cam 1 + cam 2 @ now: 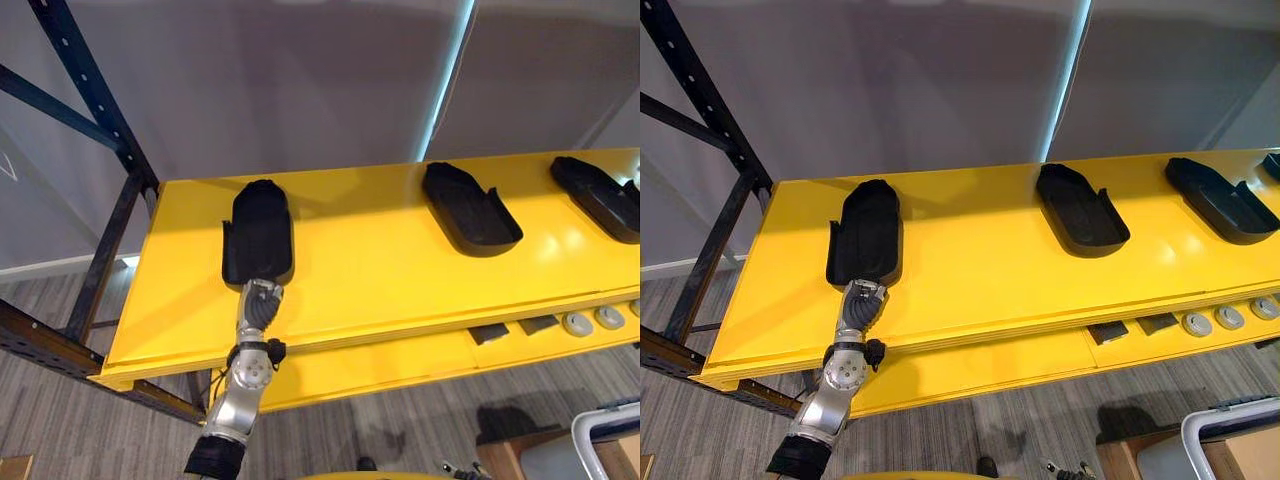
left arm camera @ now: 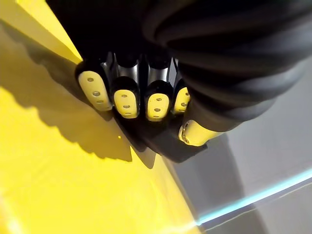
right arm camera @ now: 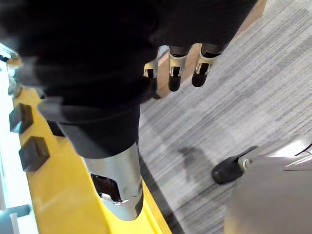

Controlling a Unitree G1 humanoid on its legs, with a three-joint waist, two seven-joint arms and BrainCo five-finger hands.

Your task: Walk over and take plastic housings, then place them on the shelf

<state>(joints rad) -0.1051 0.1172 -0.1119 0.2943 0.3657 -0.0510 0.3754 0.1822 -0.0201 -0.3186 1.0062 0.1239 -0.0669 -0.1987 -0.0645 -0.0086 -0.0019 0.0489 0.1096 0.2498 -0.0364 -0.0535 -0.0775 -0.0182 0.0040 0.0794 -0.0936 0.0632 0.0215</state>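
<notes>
At least four black plastic housings lie on the yellow shelf [image 1: 380, 280]: one at the left [image 1: 258, 232], one in the middle [image 1: 470, 208], the others at the right [image 1: 600, 195]. My left hand [image 1: 262, 302] reaches up from below to the near end of the left housing. In the left wrist view its fingers [image 2: 126, 100] curl over the housing's end [image 2: 165, 141] and the thumb presses from the other side, so it pinches the part resting on the shelf. My right hand [image 3: 178, 68] hangs over the carpet with relaxed fingers, holding nothing.
A lower yellow level holds dark blocks [image 1: 490, 333] and grey discs [image 1: 578, 322]. The blue rack upright [image 1: 100, 110] and a cross beam [image 1: 40, 345] stand at the left. A grey-rimmed bin [image 1: 610, 435] sits on the floor at lower right. A grey wall backs the shelf.
</notes>
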